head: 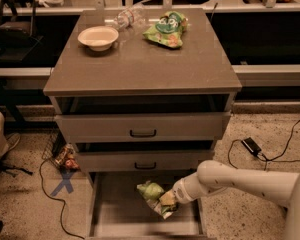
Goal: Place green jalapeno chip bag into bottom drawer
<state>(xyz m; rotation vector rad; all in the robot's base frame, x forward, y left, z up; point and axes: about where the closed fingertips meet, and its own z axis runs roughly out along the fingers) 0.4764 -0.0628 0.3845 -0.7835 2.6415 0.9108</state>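
The green jalapeno chip bag [156,197] is crumpled light green with a pale end and hangs over the floor of the bottom drawer [120,215], which is pulled out below the two upper drawers. My gripper [173,200] comes in from the right on a white arm and is opening at the bag's right end, low inside the drawer's right half. I cannot tell whether the bag touches the drawer floor.
On the cabinet top [140,64] sit a cream bowl [98,37], a clear plastic bottle [125,18] and a flatter green bag [166,29]. The two upper drawers [142,128] stand slightly out. Cables, a blue floor cross [65,183] and a black adapter [252,146] lie around.
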